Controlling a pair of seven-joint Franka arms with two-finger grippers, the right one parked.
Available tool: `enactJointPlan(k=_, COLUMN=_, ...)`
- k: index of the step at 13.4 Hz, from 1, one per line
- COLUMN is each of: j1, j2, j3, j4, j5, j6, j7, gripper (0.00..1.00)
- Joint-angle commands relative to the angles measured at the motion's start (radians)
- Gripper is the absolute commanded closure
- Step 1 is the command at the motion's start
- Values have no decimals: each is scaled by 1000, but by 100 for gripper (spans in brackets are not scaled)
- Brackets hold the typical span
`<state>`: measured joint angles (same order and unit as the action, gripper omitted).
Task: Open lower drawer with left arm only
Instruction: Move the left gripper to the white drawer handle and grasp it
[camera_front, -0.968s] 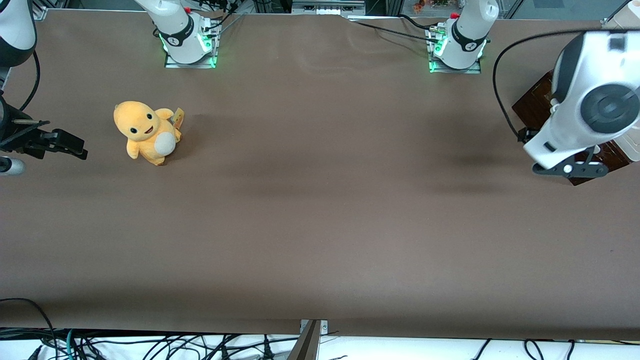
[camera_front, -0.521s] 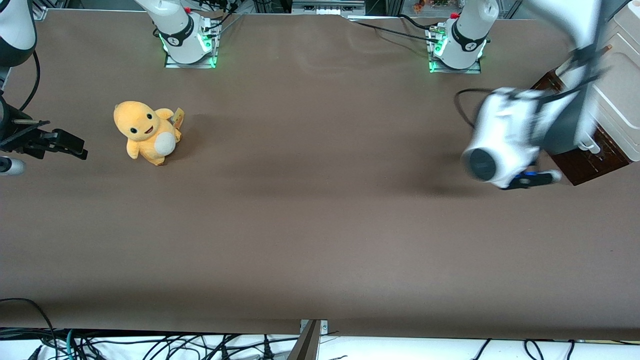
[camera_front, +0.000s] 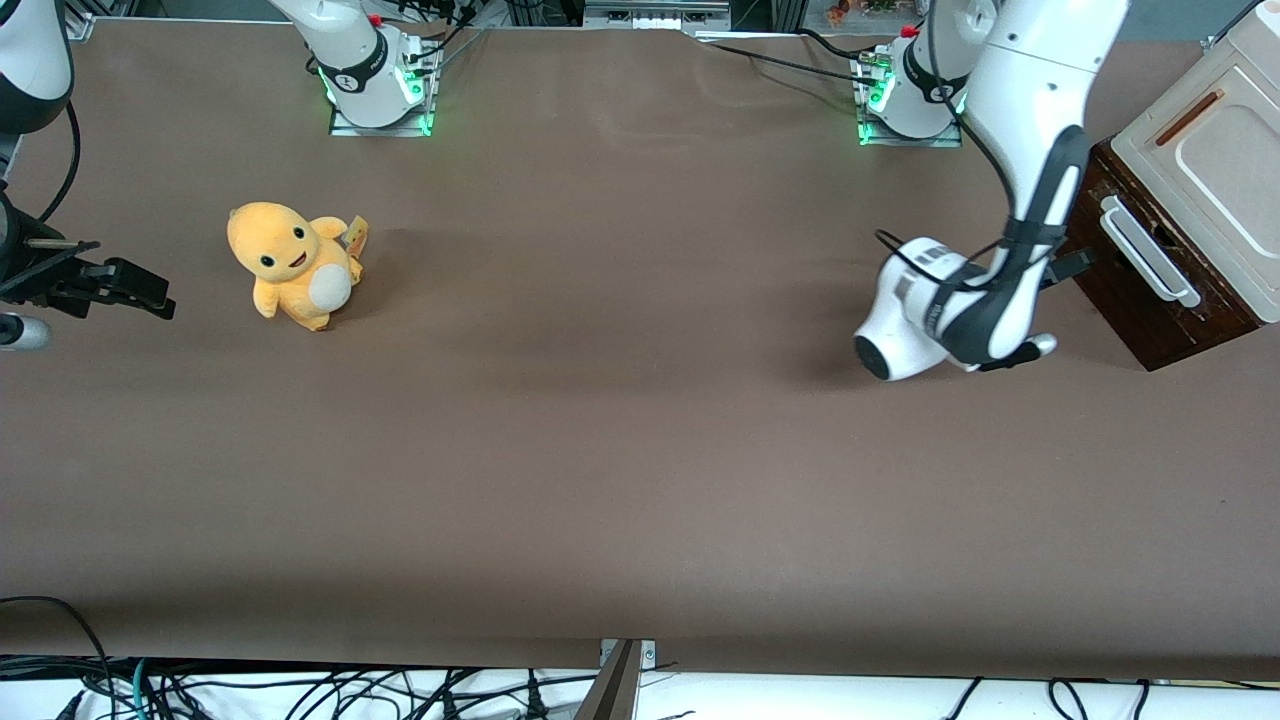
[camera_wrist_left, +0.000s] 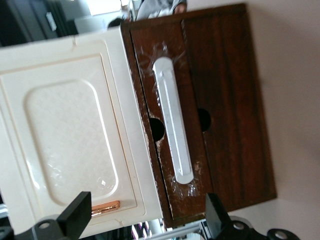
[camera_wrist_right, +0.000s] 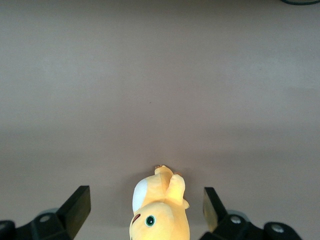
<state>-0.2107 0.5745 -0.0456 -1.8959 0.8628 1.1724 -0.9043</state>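
The lower drawer (camera_front: 1130, 285) is a dark brown front with a white bar handle (camera_front: 1148, 250), set low in the cream cabinet (camera_front: 1215, 150) at the working arm's end of the table. Its front looks flush with the cabinet. The left arm (camera_front: 1030, 150) reaches down in front of it, and my gripper (camera_front: 1075, 265) hangs a short way from the drawer front, facing it. In the left wrist view the handle (camera_wrist_left: 172, 127) lies ahead of the gripper (camera_wrist_left: 145, 220). The black fingers (camera_wrist_left: 75, 217) stand wide open with nothing between them, touching nothing.
Above the drawer is a cream panel (camera_wrist_left: 70, 135) with a thin orange-brown handle (camera_front: 1187, 118). A yellow plush toy (camera_front: 295, 265) sits toward the parked arm's end of the table. Two green-lit arm bases (camera_front: 375, 80) stand along the table's edge farthest from the front camera.
The left arm has swung off the cabinet, where it covered the drawer, and come down in front of it. The handle and cream panel now show.
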Motion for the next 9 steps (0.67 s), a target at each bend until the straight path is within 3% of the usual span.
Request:
enactJointPlan(k=1, j1=40, j2=-41, j3=-11, j4=-95, j5=74, j6=1, j7=-95, gripper=0)
enactJointPlan(k=6, j1=122, j2=-38, j3=-11, j4=-129, j5=122, j6=50, j7=-154, gripper=0)
enactJointPlan(k=9, j1=168, j2=-30, j3=-11, j4=-202, j5=202, j6=114, j7=-249, gripper=0)
